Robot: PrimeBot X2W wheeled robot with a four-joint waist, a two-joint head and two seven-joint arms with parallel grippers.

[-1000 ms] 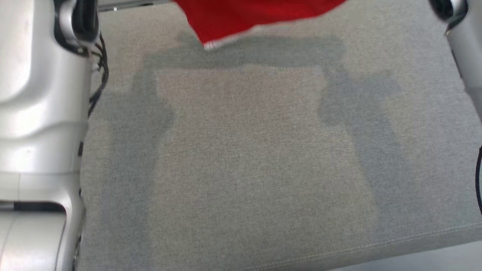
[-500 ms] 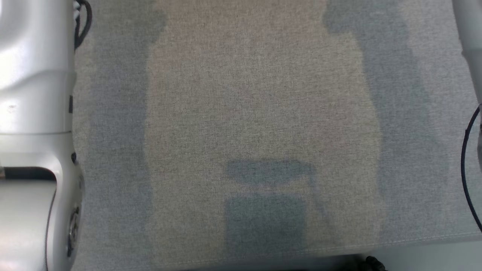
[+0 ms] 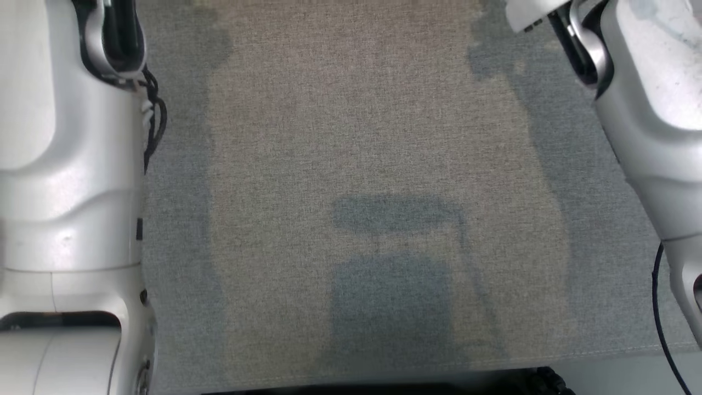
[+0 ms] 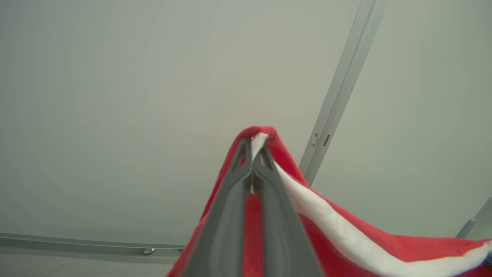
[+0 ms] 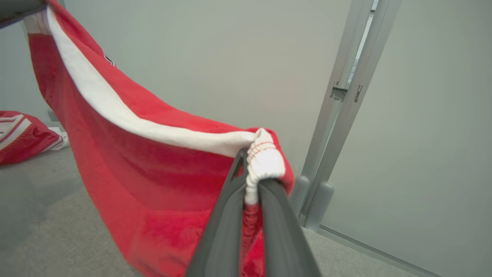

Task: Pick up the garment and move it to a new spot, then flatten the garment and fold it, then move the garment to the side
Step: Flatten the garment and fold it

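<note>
Red cloth with a white band is what both of your grippers have hold of: the garment (image 5: 153, 181) hangs in the air, stretched between the two arms and above the worktop (image 3: 351, 137).

In the left wrist view the left gripper (image 4: 253, 148) has its two dark fingers pressed together with no gap, and a red corner with a sliver of white trim is pinched at the tips. From there the white band falls away to the lower right and is cut off by the frame edge. Behind it you see a plain pale wall (image 4: 115, 96) and a slanting metal rail (image 4: 338, 96).

In the right wrist view the right gripper (image 5: 253, 173) is clamped on a bunched white ribbed edge with red stitching. The bunch covers one fingertip, so you cannot see how much cloth sits between the fingers. The garment sags from this grip and rises to the top left corner, where it meets a dark shape that the frame cuts off. You cannot tell from this view what that shape is. The garment's lower edge runs out of the bottom of the frame, so its full outline is hidden. A second red and white piece of cloth (image 5: 23, 138) lies crumpled on the grey surface at the far left, partly cut off. A metal post (image 5: 346, 115) stands against the wall to the right.

From the head you get the grey woven worktop with soft shadows on it, the left forearm (image 3: 60, 164) and the right forearm (image 3: 652, 109), both cropped by the frame.
</note>
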